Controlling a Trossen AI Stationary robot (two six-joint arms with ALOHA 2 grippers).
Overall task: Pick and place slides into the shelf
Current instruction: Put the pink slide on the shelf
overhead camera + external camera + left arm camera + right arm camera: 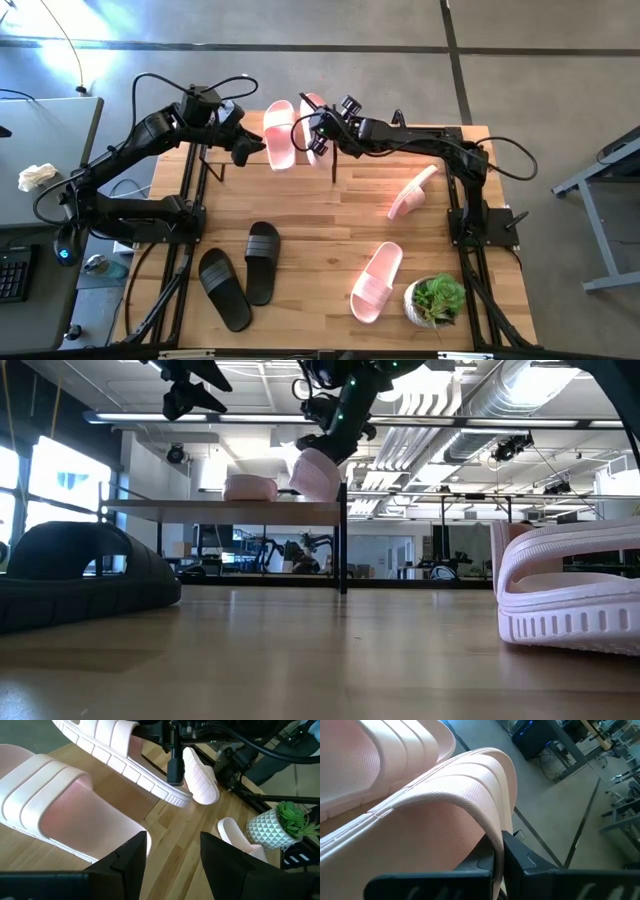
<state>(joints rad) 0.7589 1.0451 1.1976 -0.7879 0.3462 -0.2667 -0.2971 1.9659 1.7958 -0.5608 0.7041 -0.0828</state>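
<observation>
The shelf (pixel 200 510) stands at the table's far middle. One pale pink slide (pixel 278 135) lies flat on its top board, also seen in the left wrist view (pixel 60 805). Right beside it, my right gripper (pixel 322 135) is shut on a second pink slide (pixel 310 115), which stands tilted on edge over the board's right end (pixel 318 475). Whether its lower end touches the board I cannot tell. My left gripper (pixel 172 855) hangs open above the shelf's left part (pixel 245 150), touching nothing. My right gripper pinches the wide strap of the pink slide, at the strap's edge (pixel 492 827), between its two fingers (pixel 525 862). The fingers slant down from the table's right side. The slide sits tipped on its side, sole toward the other slide on the shelf.
Two black slides (pixel 262 262) (pixel 222 288) lie near the table's front left. Two more pink slides (pixel 412 192) (pixel 376 282) lie on the right half, and a potted plant (pixel 435 300) stands at the near right corner. Bare wood lies mid-table.
</observation>
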